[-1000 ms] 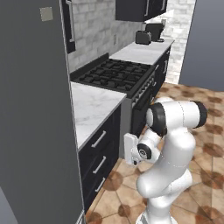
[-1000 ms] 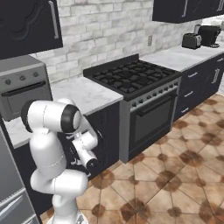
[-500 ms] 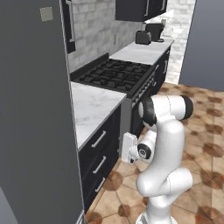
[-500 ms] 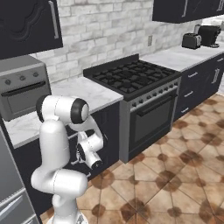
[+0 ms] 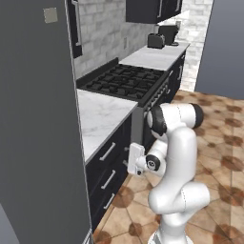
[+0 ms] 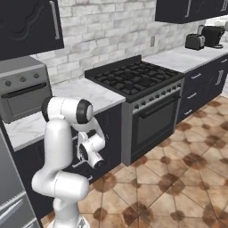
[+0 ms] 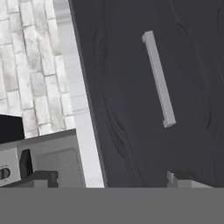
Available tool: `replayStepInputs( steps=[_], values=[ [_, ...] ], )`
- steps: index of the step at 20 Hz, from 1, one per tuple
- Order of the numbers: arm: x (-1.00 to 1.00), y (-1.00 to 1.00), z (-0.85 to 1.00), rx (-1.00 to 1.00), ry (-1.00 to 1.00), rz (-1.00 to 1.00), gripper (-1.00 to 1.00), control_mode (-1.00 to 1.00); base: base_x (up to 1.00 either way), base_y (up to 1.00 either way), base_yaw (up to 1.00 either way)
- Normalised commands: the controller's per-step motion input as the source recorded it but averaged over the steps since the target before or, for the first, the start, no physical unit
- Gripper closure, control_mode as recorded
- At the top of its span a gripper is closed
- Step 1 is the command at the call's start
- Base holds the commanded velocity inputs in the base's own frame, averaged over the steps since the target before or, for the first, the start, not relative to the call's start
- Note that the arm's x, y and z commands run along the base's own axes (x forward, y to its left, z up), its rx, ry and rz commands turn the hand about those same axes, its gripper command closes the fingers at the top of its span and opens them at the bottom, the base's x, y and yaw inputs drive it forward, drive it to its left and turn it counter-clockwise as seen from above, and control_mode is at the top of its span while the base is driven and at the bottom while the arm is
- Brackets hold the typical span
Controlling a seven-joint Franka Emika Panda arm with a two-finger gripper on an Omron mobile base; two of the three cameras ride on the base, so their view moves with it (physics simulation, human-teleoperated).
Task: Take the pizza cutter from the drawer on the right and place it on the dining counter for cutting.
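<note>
Item: gripper [image 5: 132, 160], seen from the left base view. It is held level, just beside the black drawer fronts under the marble worktop [image 5: 101, 118], left of the stove [image 5: 127, 81]. Its jaws are spread as wide as they go and nothing is gripped between them.

Item: drawer [image 7: 131, 92], hand view. The black front is shut and the view is rolled, so the slim silver bar handle [image 7: 158, 79] runs nearly top to bottom. The white worktop edge [image 7: 81, 109] borders the front. The gripper [image 7: 107, 180] is faced at this front and is not touching the handle. The interior is hidden, so the pizza cutter's place cannot be told.

Item: drawer stack [image 5: 110, 157], left base view. All fronts are closed, beside the tall grey fridge [image 5: 33, 143].

Change noted against one second ago:
- The elbow and upper arm are drawn in nearer the cabinets and raised more upright.
- The hand is kept at almost the same spot.
- The jaw spread is unchanged.
- The kitchen background is not shifted.
</note>
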Motion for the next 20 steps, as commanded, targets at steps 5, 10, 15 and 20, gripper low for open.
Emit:
replayStepInputs(
  steps=[5,10,15,20],
  values=[
    [0.54,0.08,0.00,0.00,-0.01,0.08,-1.00,-1.00,0.00,0.00,0.00],
    [0.56,0.00,-0.08,0.00,0.00,0.06,-1.00,-1.00,0.00,0.00,0.00],
    [0.29,0.00,-0.28,0.00,-0.03,0.08,-1.00,-1.00,0.00,0.00,0.00],
    [0.17,0.00,-0.36,0.00,-0.04,0.06,-1.00,-1.00,0.00,0.00,0.00]
  ],
)
